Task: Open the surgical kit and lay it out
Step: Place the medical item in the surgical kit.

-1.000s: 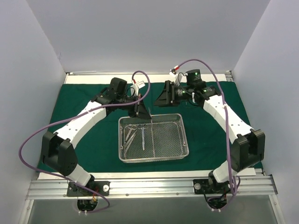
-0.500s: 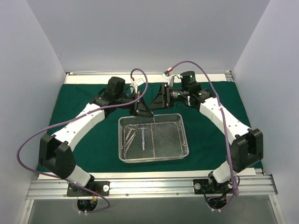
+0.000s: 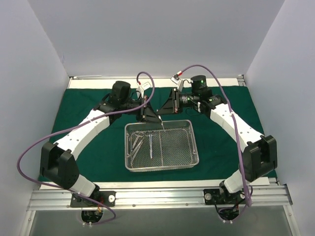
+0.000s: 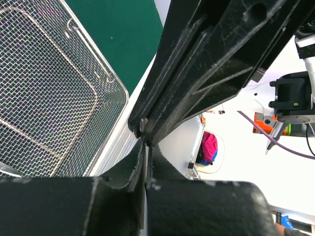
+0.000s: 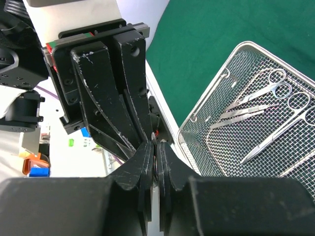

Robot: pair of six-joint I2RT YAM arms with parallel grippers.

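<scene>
Cloth: dark green cloth (image 3: 98,142) lies spread flat over the table, under the tray and both arms; it reaches almost to the side walls; it also shows beyond the tray in the left wrist view (image 4: 118,29) and the right wrist view (image 5: 206,34)
Tray: silver wire-mesh tray (image 3: 194,147) sits on the cloth near the middle, long side across the table, between the two arms; its bare mesh shows in the wrist views (image 4: 49,98) (image 5: 216,147)
Tools: steel tools lie in the tray's left part, side by side; scissors (image 5: 271,136) with ring handles lie next to a second ringed pair; tweezers (image 5: 239,115) lie between the two pairs; another thin one is held up by the left gripper
Left gripper: left gripper (image 3: 155,118) hangs over the tray's far rim; fingers pressed together (image 4: 146,167); a thin steel tool is pinched between them
Right gripper: right gripper (image 3: 164,112) comes in from the right over the same rim; fingers pressed together (image 5: 156,167); no held thing can be made out
Meeting: the two grippers stand tip to tip, touching or nearly so; each wrist view shows the other's black fingers right in front of its own
Cables: a purple cable (image 3: 29,152) loops off each arm
</scene>
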